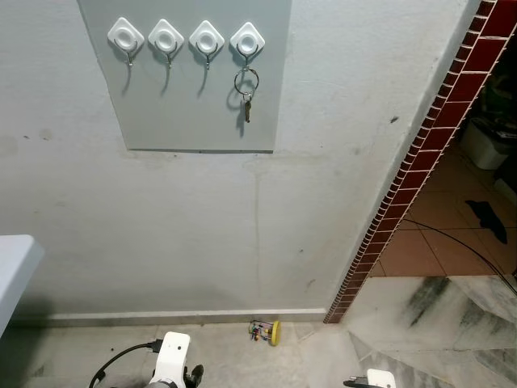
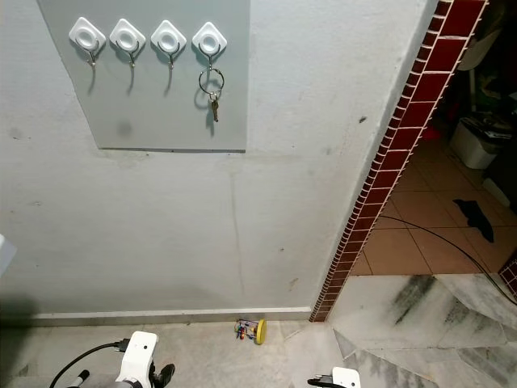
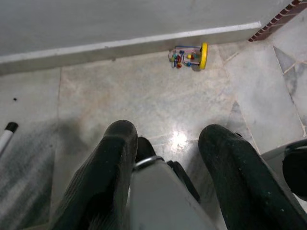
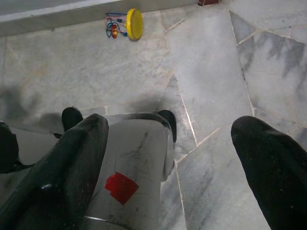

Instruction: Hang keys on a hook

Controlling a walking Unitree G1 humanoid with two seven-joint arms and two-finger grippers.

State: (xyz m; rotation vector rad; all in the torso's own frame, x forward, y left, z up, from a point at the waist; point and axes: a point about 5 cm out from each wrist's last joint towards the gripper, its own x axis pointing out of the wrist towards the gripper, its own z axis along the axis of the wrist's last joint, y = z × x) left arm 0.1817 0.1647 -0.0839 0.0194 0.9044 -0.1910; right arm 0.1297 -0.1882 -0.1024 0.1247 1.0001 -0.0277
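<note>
Already the keys (image 1: 246, 95) hang from the rightmost hook (image 1: 247, 40) of four white hooks on a grey panel (image 1: 186, 113) fixed to the wall, the ring looped over the hook and the key blade pointing straight down, so the long axis is vertical. By how things lie, the task looks finished, and nothing is left in either gripper to hang.

Both arms are low, down near the floor (image 3: 144, 110) and well below the panel. The keys lie high above and ahead of both sets of jaws, roughly between the two arms, perhaps a little nearer the left one (though with both arms so low the difference hardly matters).

Along the left wrist, the left gripper (image 3: 168, 143) points down at the marble floor with its two black fingers (image 3: 115, 143) spread apart and nothing between them. The right gripper (image 4: 168, 143) also points at the floor, its fingers set wide and empty; the pale rounded body between them looks like part of the robot itself, not something held.

A small bead toy with a yellow disc (image 1: 265, 331) lies on the floor just beside the skirting. A red tiled wall edge (image 1: 428, 153) runs down to the right, opening onto another room.

Any further reach to the keys would call for raising an arm well up the wall.
</note>
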